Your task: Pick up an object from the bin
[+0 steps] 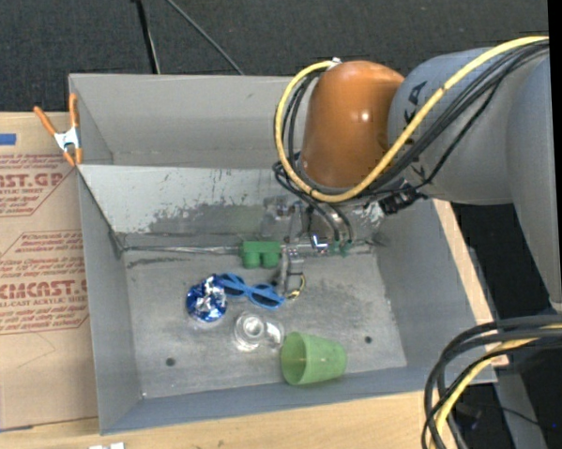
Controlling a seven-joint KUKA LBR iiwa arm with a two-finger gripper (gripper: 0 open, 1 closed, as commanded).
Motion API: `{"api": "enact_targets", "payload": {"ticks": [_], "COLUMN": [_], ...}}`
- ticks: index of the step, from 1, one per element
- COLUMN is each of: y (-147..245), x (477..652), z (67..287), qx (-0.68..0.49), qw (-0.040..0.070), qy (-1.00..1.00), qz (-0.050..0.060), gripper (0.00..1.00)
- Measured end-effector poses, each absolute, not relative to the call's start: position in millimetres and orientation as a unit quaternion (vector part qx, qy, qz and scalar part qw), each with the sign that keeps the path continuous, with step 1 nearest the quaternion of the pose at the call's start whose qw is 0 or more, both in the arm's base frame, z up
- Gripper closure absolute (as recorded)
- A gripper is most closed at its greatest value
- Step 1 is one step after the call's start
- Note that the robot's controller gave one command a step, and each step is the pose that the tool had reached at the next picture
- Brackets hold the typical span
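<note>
Lengthwise, blue toy glasses (250, 290) slant down-right to the claw (291, 281); grip cannot be told.

Grey bin (165, 342) holds green cup (311, 358), clear piece (252, 332), blue ball (206, 301), strip (250, 290), green block (260, 254).
</note>
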State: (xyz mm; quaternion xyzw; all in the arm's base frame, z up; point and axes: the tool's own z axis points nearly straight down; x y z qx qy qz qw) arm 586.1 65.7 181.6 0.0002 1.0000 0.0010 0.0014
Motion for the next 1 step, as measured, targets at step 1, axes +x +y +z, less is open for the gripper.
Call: {"api": "enact_targets", "payload": {"ticks": [1], "y": [98.0], "x": [557.0], "z": [67.7], "qx": [-0.036], "qw": [-0.003], "qy": [0.999], "qz": [0.000], "gripper": [0.00]}}
